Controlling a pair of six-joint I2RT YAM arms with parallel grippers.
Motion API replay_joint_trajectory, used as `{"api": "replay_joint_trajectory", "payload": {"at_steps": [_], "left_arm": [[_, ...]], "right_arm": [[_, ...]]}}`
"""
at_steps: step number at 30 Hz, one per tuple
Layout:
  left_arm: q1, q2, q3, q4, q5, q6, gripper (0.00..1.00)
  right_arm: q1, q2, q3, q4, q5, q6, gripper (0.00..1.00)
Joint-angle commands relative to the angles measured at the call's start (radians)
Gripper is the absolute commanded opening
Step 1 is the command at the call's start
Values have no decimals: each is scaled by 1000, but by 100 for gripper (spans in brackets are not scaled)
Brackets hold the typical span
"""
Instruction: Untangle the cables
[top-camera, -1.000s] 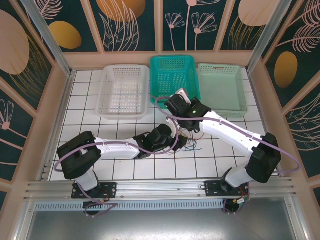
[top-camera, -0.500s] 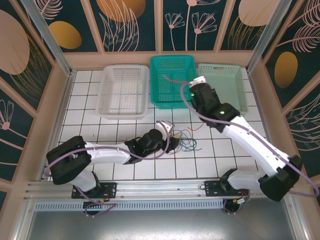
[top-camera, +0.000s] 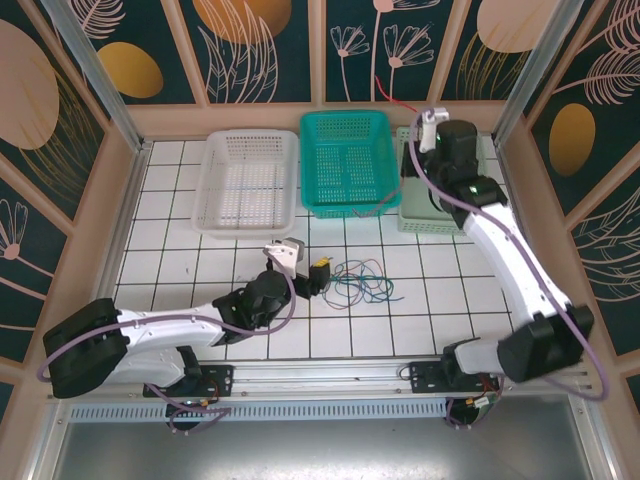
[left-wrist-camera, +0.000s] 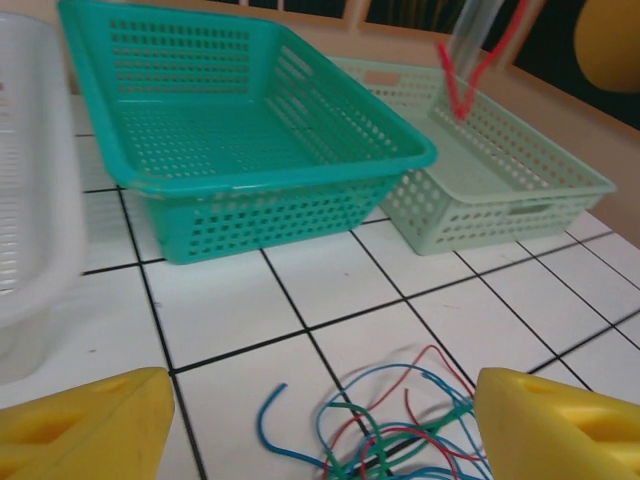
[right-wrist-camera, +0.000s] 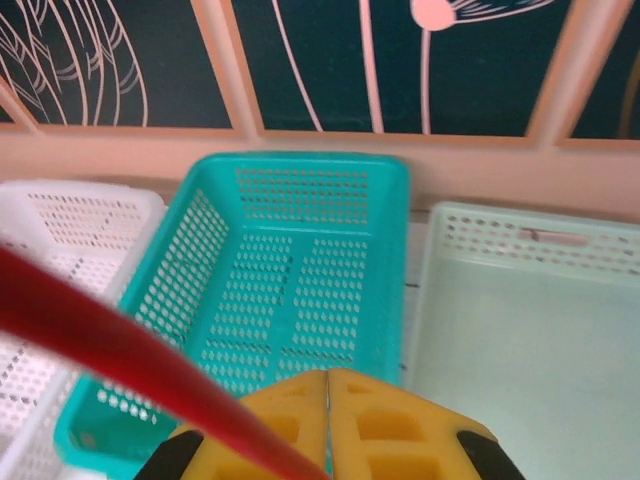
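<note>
A loose tangle of thin blue, green and red cables (top-camera: 360, 282) lies on the white tiles in front of the baskets; in the left wrist view the cables (left-wrist-camera: 400, 425) curl between my yellow fingertips. My left gripper (top-camera: 318, 272) (left-wrist-camera: 320, 392) sits low just left of the tangle, open, nothing between its jaws. My right gripper (top-camera: 430, 120) (right-wrist-camera: 328, 378) is raised over the back edge of the pale green basket (top-camera: 440, 218), jaws pressed together. A red cable (top-camera: 393, 100) (left-wrist-camera: 455, 85) (right-wrist-camera: 120, 350) is held in it, its two ends sticking out apart.
Three baskets stand in a row at the back: white (top-camera: 250, 228), teal (top-camera: 345, 116) (left-wrist-camera: 300, 170) (right-wrist-camera: 300, 165) and pale green (left-wrist-camera: 500, 215) (right-wrist-camera: 530, 215). Walls close in the table at the back and sides. The right arm stretches along the table's right side.
The right gripper rose and swung back and right over the pale green basket, taking the red cable along. The left gripper drew back to the left and opened.
</note>
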Motion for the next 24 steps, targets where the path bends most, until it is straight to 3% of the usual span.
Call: {"api": "replay_joint_trajectory", "payload": {"at_steps": [1,5,15,19,24], "left_arm": [[-2,-34,-19,-10,-79,-15,80],[-2,-66,-53,-1,-126,-50,84],[0,-64,-55,-40,-151,-44,86],[1,-35,-27,-64,-149,-40,86],[5,3,4,-73,-153,-20,87]], "right_arm": [[-30,138,105,59,-93,54,0],[-46,323,247,34,-123,71,0],[-53,879,855,-333,-225,64,0],[-43,995,1005,-468,-202,26,0],[-41,1007,977,-525,-175,-11,0]]}}
